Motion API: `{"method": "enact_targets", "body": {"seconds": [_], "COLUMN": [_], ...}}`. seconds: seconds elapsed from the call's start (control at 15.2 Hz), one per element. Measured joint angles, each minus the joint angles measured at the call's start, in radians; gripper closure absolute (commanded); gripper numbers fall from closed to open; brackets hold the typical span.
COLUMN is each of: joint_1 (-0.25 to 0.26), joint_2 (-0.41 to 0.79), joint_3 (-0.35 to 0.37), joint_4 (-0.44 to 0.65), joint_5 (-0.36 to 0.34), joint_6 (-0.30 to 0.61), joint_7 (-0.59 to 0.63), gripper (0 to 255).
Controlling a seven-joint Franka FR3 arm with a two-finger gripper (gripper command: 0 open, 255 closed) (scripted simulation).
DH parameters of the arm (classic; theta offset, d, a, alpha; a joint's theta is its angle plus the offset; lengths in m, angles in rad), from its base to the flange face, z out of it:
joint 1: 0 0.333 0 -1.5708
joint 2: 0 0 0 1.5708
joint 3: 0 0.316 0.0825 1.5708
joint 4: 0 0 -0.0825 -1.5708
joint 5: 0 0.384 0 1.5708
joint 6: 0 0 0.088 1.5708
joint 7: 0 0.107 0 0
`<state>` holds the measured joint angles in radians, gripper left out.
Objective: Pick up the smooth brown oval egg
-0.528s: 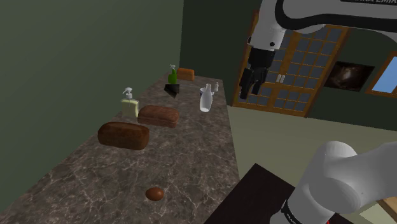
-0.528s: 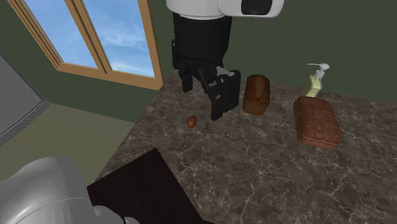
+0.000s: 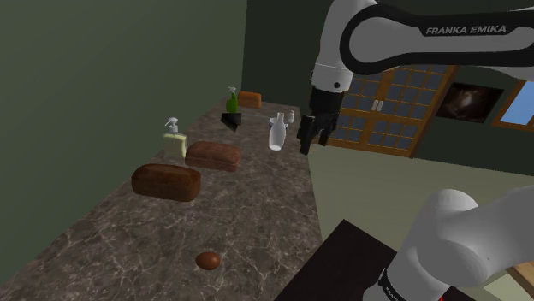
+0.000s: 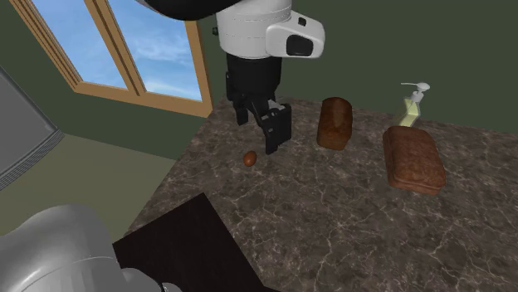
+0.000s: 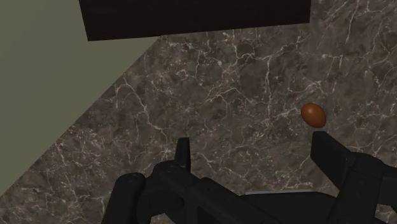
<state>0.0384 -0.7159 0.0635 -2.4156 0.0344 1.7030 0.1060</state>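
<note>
Over the counter [image 3: 257, 214], seemingly high, open tool [image 5: 252, 141] hangs.

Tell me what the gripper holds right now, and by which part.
Nothing is held. The gripper is open above the countertop, and the brown egg lies on it just beyond one fingertip, untouched.

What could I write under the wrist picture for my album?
Open black tool hovers above the dark veined counter, brown egg lying near one fingertip.
</note>
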Motion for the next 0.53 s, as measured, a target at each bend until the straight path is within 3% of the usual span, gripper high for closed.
{"method": "enact_targets", "body": {"seconds": [0.53], "joint_1": [0.028], "joint_2": [0.158], "joint_3": [0.129], "joint_4": [-0.091], "joint_5": [0.039], "joint_6": [0.244], "joint_7": [0.149], "gripper": [0]}}
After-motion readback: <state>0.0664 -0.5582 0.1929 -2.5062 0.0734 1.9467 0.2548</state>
